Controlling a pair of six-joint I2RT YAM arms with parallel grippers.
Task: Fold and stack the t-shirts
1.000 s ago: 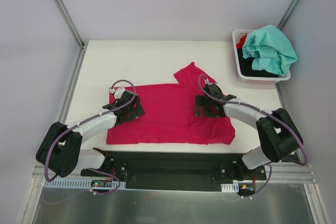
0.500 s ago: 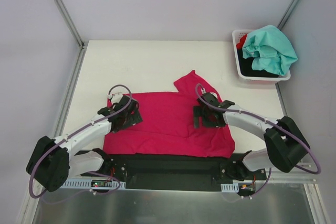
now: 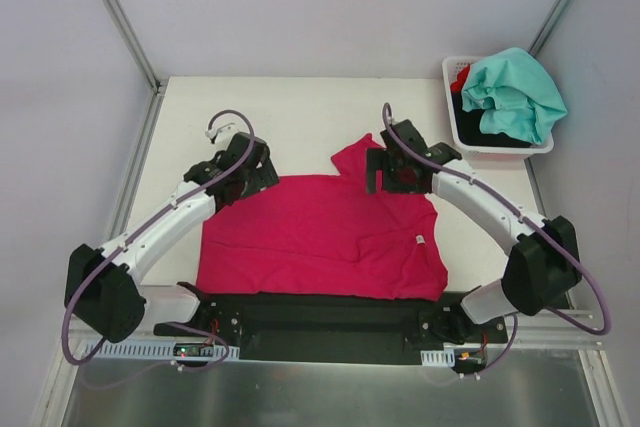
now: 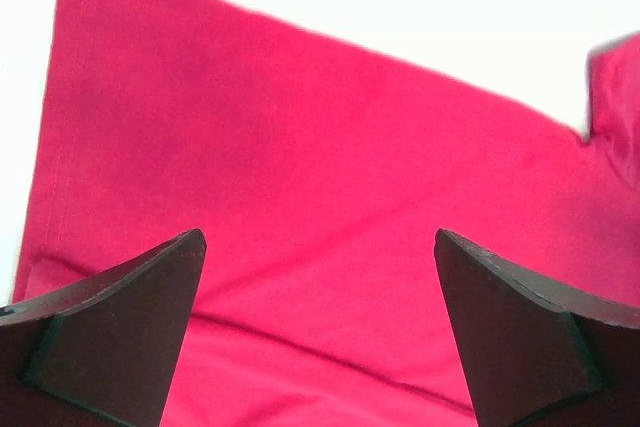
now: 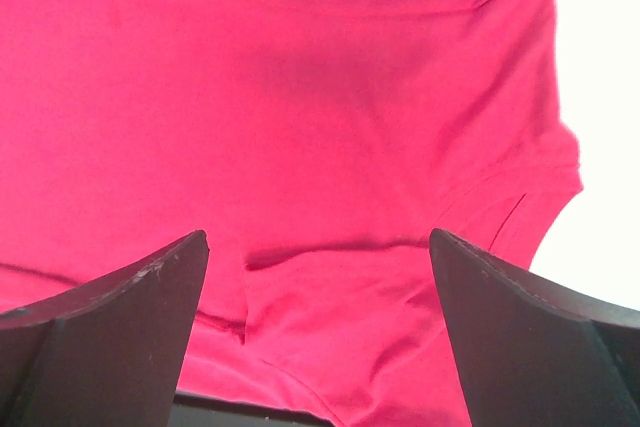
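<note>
Over the far edge of the large magenta-pink soft-cloth t-shirt (image 3: 320,232), both arms hang with fingers spread wide. The left gripper (image 3: 250,172) is fully released above the shirt's far left corner. In its wrist view the dark, wedge-shaped fingers (image 4: 120,327) frame flat cloth and grasp none of it. The right gripper (image 3: 395,169) is just as wide open near the sleeve that juts toward the back, with cloth showing between its fingers (image 5: 520,337). Neither gripper touches the fabric.

The shirt lies spread on the matte white table (image 3: 290,112), close to the near edge, with a small white label (image 3: 421,239) on its right side. Pale grey walls and slim metal posts enclose the table. At the far right corner stands a white plastic slotted basket (image 3: 448,82) holding a crumpled teal-mint t-shirt (image 3: 515,92) heaped over a black one (image 3: 480,130), with a bit of a red one (image 3: 461,74) beside them.
</note>
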